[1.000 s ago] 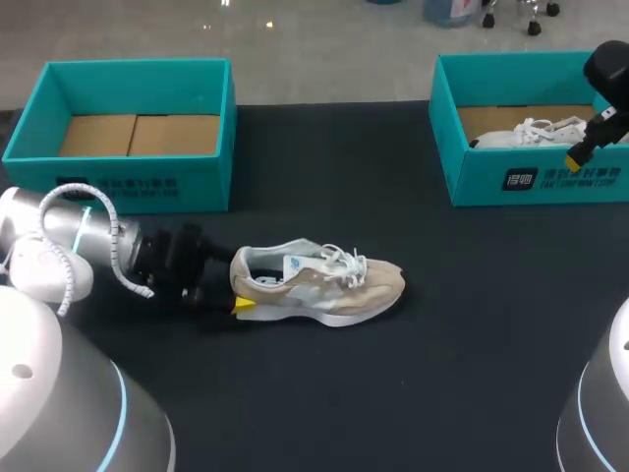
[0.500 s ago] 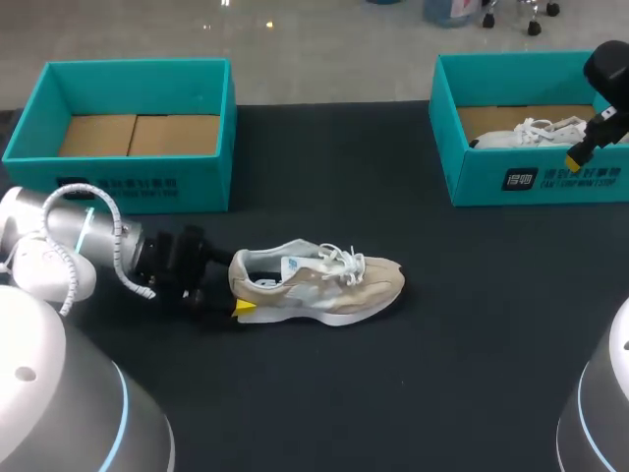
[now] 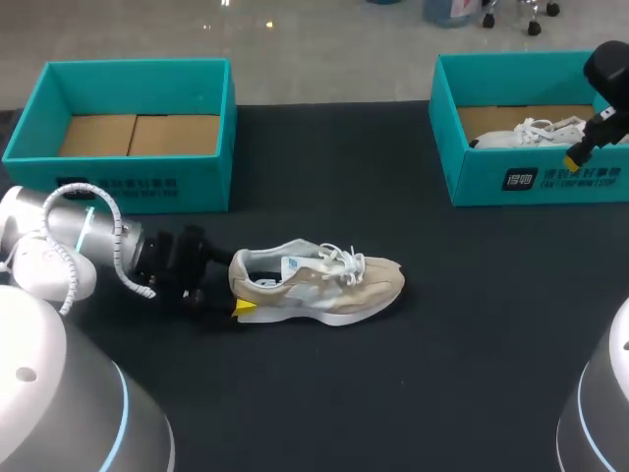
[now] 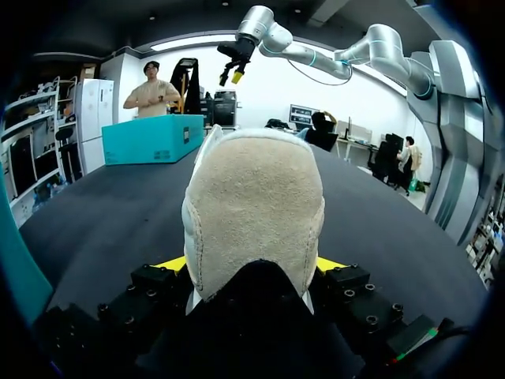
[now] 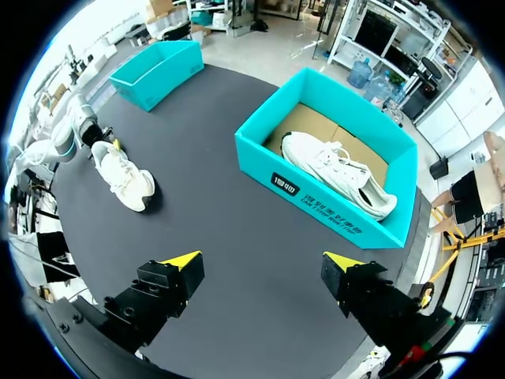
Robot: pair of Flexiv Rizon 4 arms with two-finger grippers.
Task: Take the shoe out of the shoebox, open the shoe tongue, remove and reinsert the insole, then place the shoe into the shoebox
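Note:
A beige sneaker (image 3: 319,285) with white laces lies on its sole on the black table, toe pointing right. My left gripper (image 3: 232,293) is at its heel, low over the table. In the left wrist view the heel (image 4: 252,213) fills the space between the two yellow fingertips (image 4: 170,263), which press on it from both sides. My right gripper (image 3: 580,152) hangs high over the right shoebox (image 3: 521,182), open with nothing between its fingers (image 5: 262,264). From there the sneaker (image 5: 126,174) shows far below, beside my left arm (image 5: 67,134).
The left teal shoebox (image 3: 133,172) holds only brown cardboard. The right teal shoebox (image 5: 316,197) holds a white sneaker (image 5: 335,172). Black tabletop lies bare between the boxes and in front of the beige sneaker.
My left gripper and the beige sneaker have hardly moved. The right arm has kept still.

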